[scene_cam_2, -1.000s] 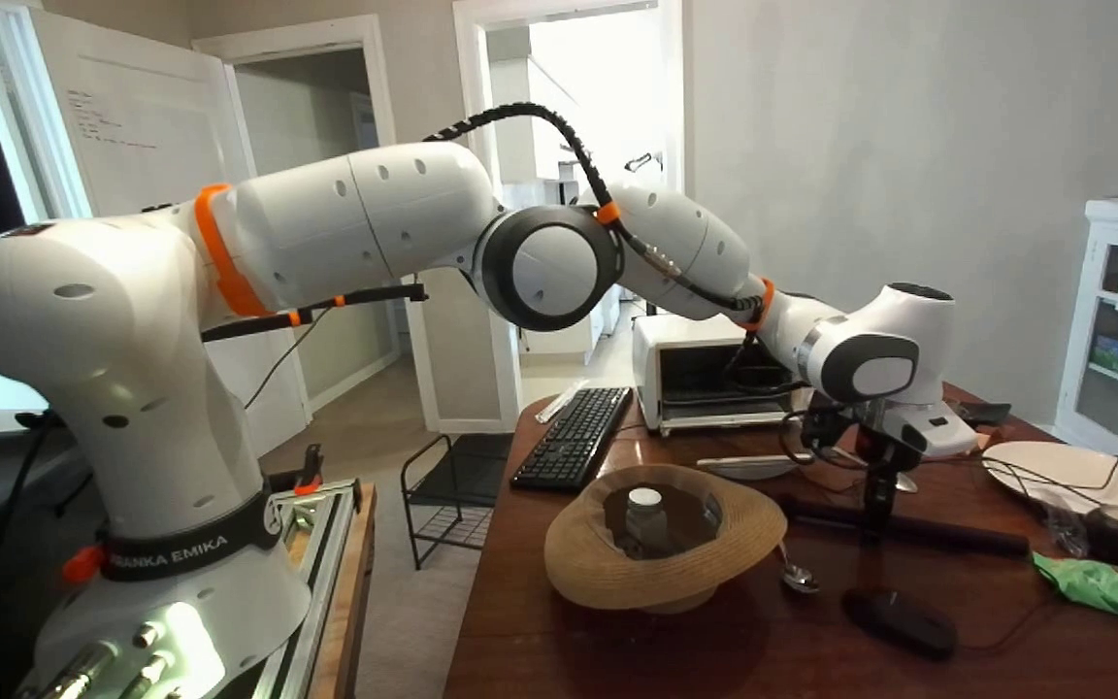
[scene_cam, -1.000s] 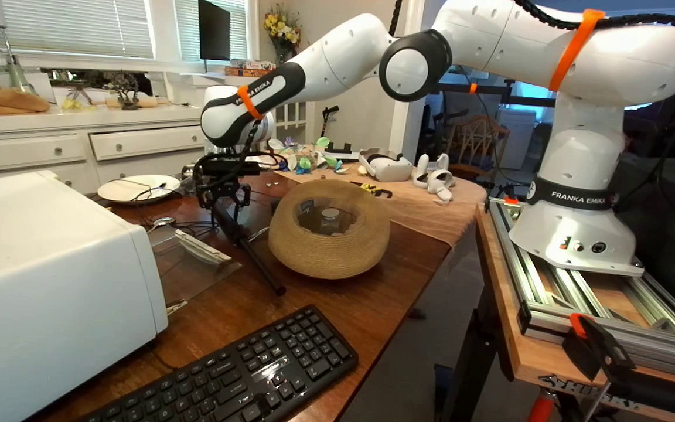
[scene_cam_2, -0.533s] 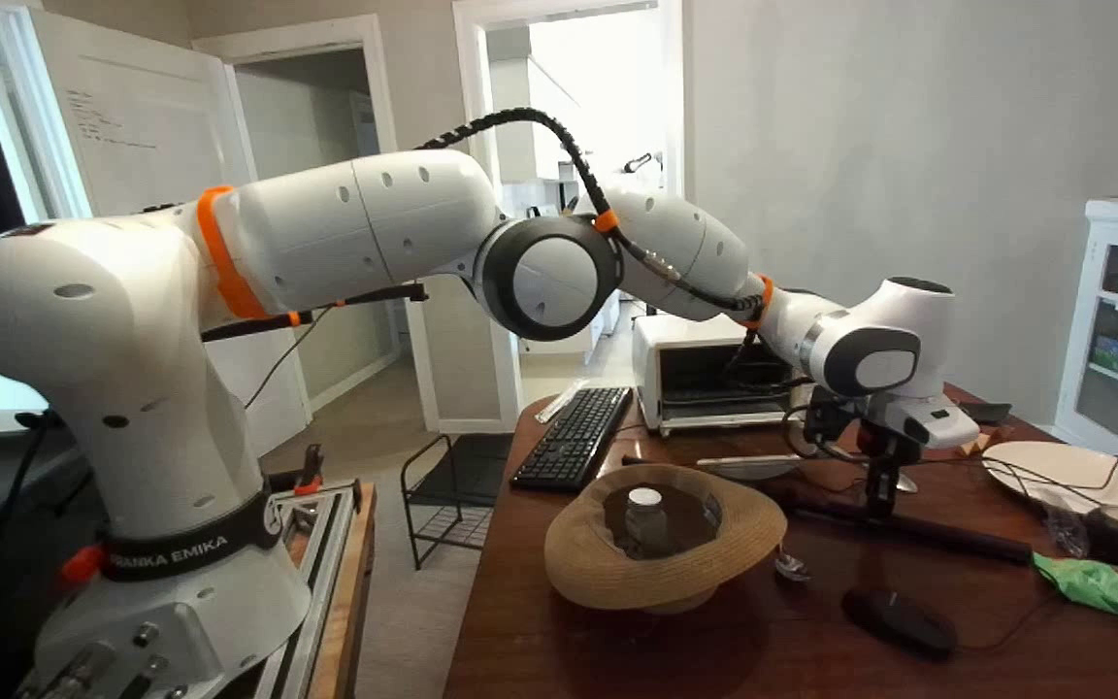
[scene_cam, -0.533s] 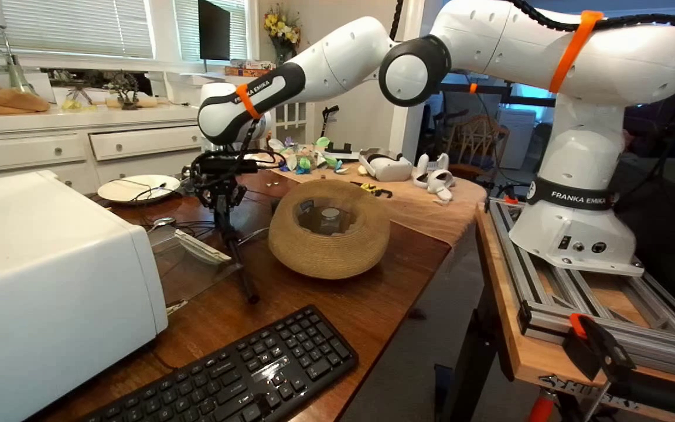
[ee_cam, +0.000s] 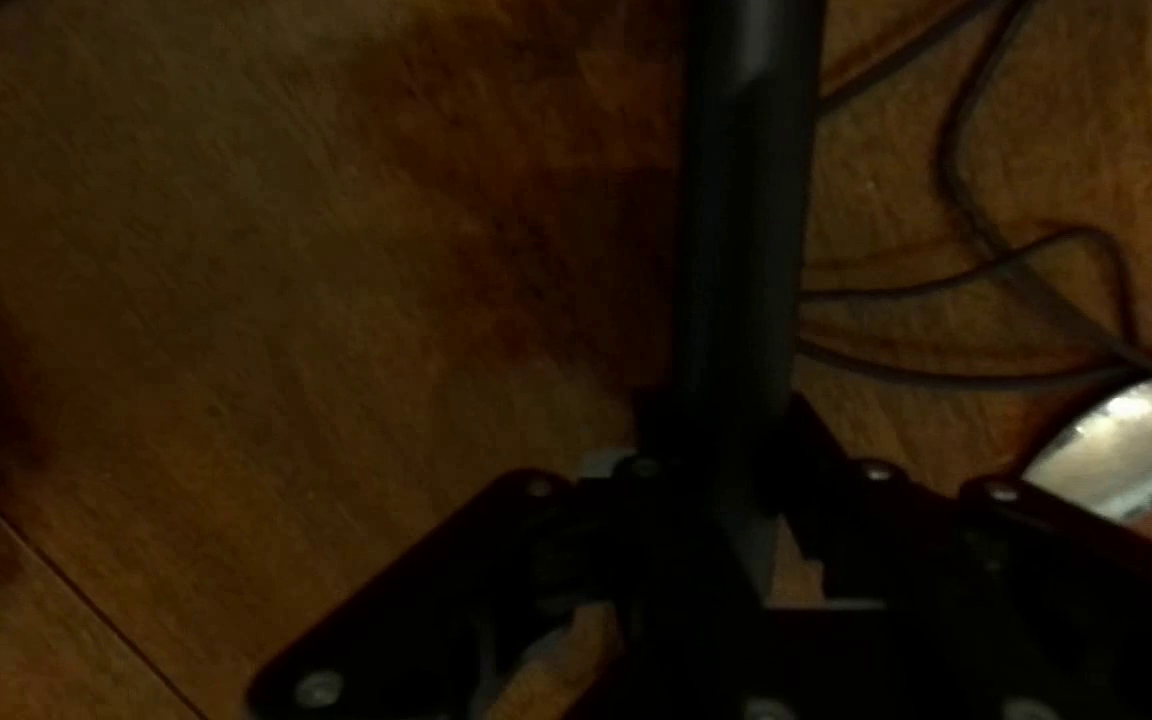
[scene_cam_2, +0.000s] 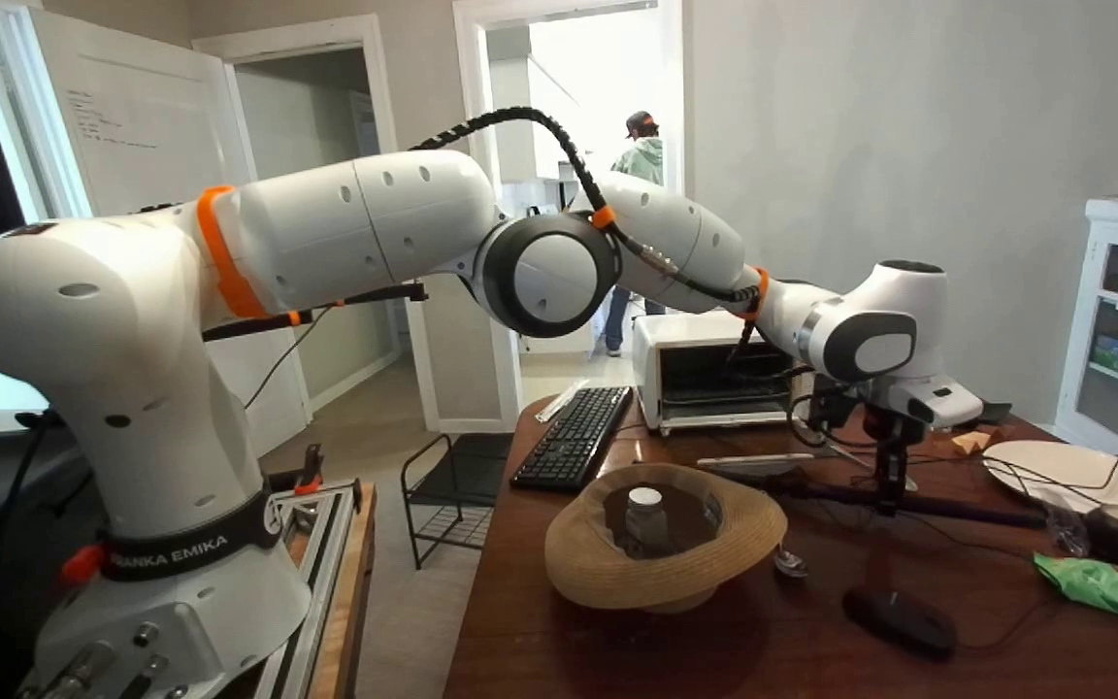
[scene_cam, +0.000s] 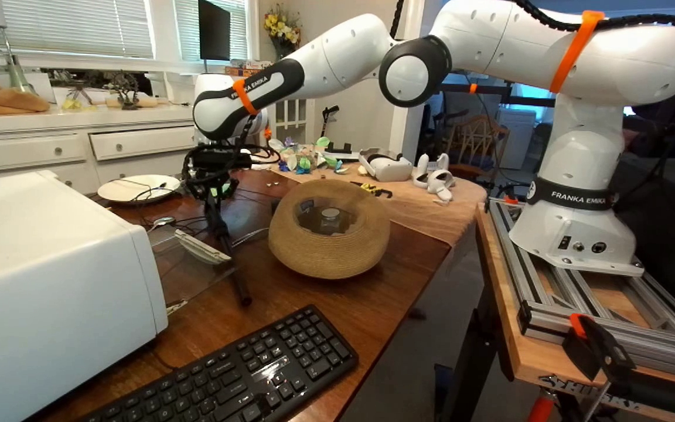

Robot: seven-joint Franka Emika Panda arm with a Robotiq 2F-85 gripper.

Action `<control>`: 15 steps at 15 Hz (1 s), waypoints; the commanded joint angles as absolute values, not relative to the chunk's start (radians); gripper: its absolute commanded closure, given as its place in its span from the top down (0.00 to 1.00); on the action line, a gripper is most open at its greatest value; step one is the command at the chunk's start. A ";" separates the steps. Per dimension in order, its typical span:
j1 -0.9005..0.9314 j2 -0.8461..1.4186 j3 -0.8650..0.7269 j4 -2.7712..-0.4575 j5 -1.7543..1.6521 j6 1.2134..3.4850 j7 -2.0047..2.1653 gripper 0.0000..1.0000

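The pincer (ee_cam: 721, 435) pinches a black pole (ee_cam: 751, 200) from both sides, maybe so it cannot roll or slip. The black pole is over the tabletop (scene_cam_2: 714, 650), farther than the straw hat (scene_cam_2: 617, 573) from the edge by the robot's base (scene_cam: 572, 231). The straw hat sits upside down like a bowl, so its sides probably help the jar (scene_cam_2: 646, 519) stand up.

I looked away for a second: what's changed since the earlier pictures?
The gripper has closed on the black rod and risen a little; the rod's near end, in an exterior view, swung toward the white oven. The spoon by the hat shifted slightly, and a person now shows beyond the doorway. Hat, jar and keyboard stayed put.
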State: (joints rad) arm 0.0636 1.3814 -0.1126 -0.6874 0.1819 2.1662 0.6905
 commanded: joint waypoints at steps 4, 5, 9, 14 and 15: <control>0.116 1.280 -0.187 -0.736 0.133 2.310 0.695 0.07; 0.123 1.263 -0.198 -0.746 0.128 2.315 0.695 0.07; 0.168 1.189 -0.276 -0.804 0.094 2.385 0.724 0.07; 0.250 1.049 -0.383 -0.972 -0.062 2.484 0.868 0.07; 0.268 1.017 -0.403 -1.018 -0.095 2.498 0.907 0.07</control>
